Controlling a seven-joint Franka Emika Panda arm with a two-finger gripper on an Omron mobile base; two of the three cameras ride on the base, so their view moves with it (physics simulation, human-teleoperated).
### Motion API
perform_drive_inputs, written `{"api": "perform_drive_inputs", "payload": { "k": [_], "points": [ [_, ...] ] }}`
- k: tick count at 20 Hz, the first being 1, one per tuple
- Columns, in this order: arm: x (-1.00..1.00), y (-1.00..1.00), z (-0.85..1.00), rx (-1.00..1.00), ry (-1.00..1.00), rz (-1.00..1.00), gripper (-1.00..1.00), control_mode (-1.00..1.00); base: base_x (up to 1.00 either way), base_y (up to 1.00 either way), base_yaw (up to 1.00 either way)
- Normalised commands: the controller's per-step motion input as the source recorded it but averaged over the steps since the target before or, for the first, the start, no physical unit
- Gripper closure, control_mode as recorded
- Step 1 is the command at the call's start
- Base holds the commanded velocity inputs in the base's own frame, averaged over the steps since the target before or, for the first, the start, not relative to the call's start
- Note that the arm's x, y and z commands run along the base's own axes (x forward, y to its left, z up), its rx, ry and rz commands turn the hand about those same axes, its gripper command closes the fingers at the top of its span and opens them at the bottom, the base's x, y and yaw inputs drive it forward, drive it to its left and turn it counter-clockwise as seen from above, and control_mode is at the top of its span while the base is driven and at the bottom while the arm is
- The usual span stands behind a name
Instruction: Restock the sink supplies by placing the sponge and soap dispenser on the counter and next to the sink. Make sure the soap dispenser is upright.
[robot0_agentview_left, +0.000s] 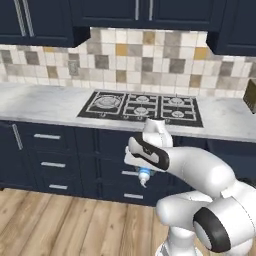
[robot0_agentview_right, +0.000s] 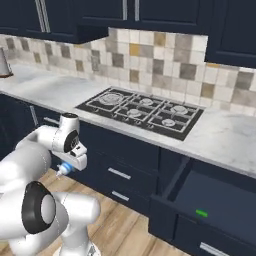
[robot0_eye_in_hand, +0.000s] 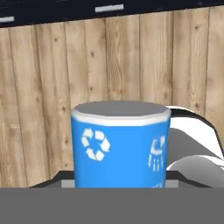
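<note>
Hand view shows the fingertips (robot0_agentview_left: 144, 176), closed on the soap dispenser (robot0_eye_in_hand: 120, 146), its base toward the camera.

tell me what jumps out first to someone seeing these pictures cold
The white arm's tool is shut on the blue soap dispenser, holding it low in front of the navy cabinets, above the wooden floor. Behind it, the black stovetop is set into the marble counter. In the right base view, an open drawer at lower right holds the small green sponge.
</note>
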Motion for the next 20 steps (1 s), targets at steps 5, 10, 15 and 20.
{"api": "perform_drive_inputs", "payload": {
  "k": [5, 10, 15, 20],
  "points": [
    [0.0, 0.0, 0.0, 0.0, 0.0, 0.0, 1.0, 1.0, -0.02, 0.89, 0.52],
    [0.0, 0.0, 0.0, 0.0, 0.0, 0.0, 1.0, 1.0, -0.14, 0.66, 0.58],
    [0.0, 0.0, 0.0, 0.0, 0.0, 0.0, 1.0, 1.0, -0.07, 0.77, 0.6],
    [0.0, 0.0, 0.0, 0.0, 0.0, 0.0, 1.0, 1.0, -0.05, 0.45, 0.57]
  ]
}}
